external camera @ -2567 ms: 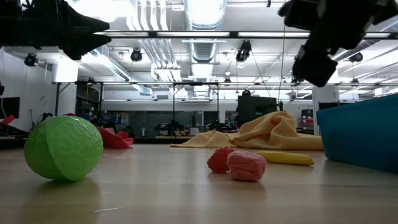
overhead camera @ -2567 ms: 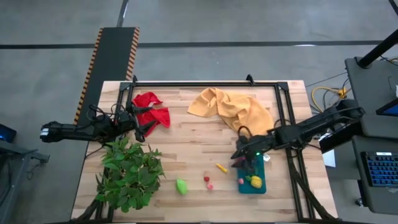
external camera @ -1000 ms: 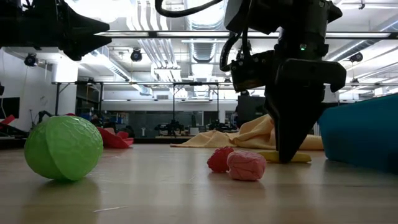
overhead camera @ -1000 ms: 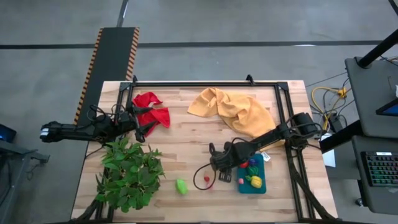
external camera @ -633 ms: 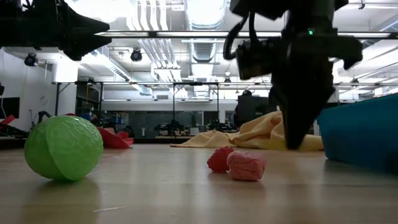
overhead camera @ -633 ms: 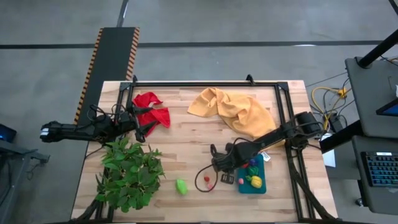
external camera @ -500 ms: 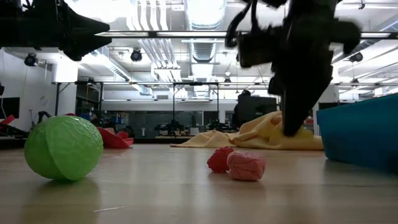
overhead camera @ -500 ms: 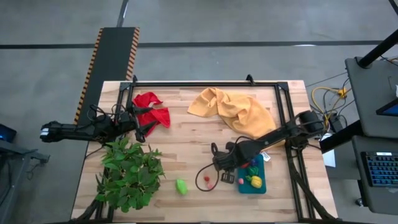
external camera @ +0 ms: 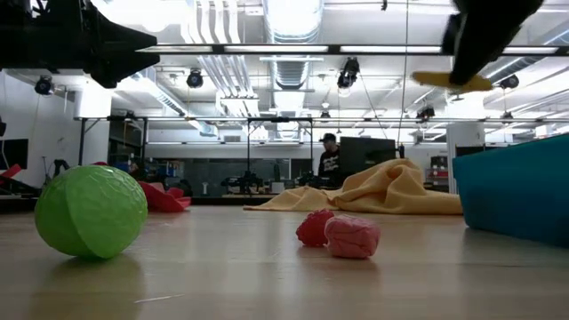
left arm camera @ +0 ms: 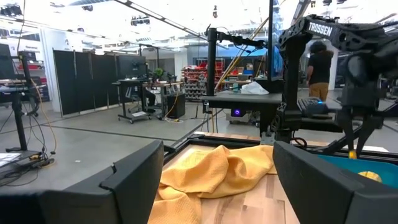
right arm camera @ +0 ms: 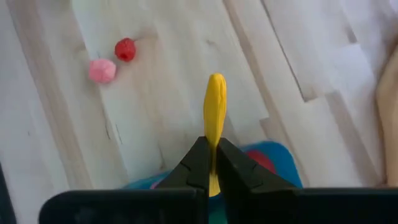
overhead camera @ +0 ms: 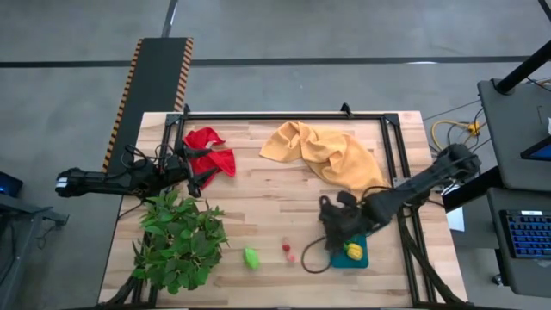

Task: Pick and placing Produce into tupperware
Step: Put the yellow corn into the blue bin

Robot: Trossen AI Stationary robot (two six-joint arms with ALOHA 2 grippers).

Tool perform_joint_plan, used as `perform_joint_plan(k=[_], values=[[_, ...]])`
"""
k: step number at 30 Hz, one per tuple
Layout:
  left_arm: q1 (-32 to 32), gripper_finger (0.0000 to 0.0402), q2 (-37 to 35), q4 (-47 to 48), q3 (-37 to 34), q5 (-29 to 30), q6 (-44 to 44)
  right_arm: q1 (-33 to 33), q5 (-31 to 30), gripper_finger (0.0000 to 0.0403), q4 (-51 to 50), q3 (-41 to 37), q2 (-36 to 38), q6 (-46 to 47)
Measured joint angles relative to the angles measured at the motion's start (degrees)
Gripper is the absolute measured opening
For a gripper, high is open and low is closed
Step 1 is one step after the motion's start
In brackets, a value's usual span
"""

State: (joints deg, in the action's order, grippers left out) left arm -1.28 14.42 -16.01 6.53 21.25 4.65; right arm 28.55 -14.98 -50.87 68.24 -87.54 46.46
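My right gripper [overhead camera: 336, 234] hangs over the left edge of the teal tupperware [overhead camera: 349, 254], shut on a long yellow piece of produce [right arm camera: 216, 106], which also shows high up in the low view [external camera: 452, 82]. The tupperware holds a yellow piece [overhead camera: 353, 251] and a red ball [right arm camera: 258, 160]. A lime green piece [overhead camera: 250, 257], a small red piece [overhead camera: 285, 247] and a pink piece [overhead camera: 291, 256] lie on the table to its left. My left gripper [overhead camera: 196, 176] waits open by the red cloth [overhead camera: 209, 151]. My right gripper pinches the yellow piece [right arm camera: 213, 149] near its middle between its two fingers [right arm camera: 198, 163]. The fingers come from above, pointing down. The rest of the piece sticks out sideways from the fingertips, about level, lifted well clear of the table.
A big leafy green plant [overhead camera: 176, 241] fills the near left of the table. A crumpled yellow cloth [overhead camera: 323, 151] lies at the far right, behind the tupperware. A black frame rail [overhead camera: 284, 116] runs along the far edge. Bare wood lies mid-table.
My right gripper has taken hold of the yellow piece on the table left of the tupperware, lifted it well clear, and carried it toward the table's right edge, over the tupperware. The other pieces lie where they were.
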Motion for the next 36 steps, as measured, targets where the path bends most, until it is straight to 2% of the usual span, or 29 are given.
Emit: perform_joint_plan(k=[7,16,24,31,36], values=[[0.00,0.0288,0.00,-0.07,-0.09,0.01,-0.01,4.17,-1.34,0.0013,-1.13,-3.26,2.42,11.92],[0.02,0.0288,0.04,-0.11,-0.14,0.01,-1.32,6.30,-1.41,0.0013,-8.68,-8.48,2.28,31.42],[0.00,0.0288,0.06,-0.13,-0.14,0.01,-1.32,6.43,-1.11,0.0013,-8.73,-10.63,2.28,30.62],[0.02,0.0288,0.06,-0.12,-0.16,0.01,-1.32,6.46,1.86,0.0012,-8.84,-10.68,2.28,30.85],[0.02,0.0288,0.06,-0.13,-0.16,0.01,-1.29,6.97,3.64,0.0012,-5.73,-10.68,2.28,27.66]])
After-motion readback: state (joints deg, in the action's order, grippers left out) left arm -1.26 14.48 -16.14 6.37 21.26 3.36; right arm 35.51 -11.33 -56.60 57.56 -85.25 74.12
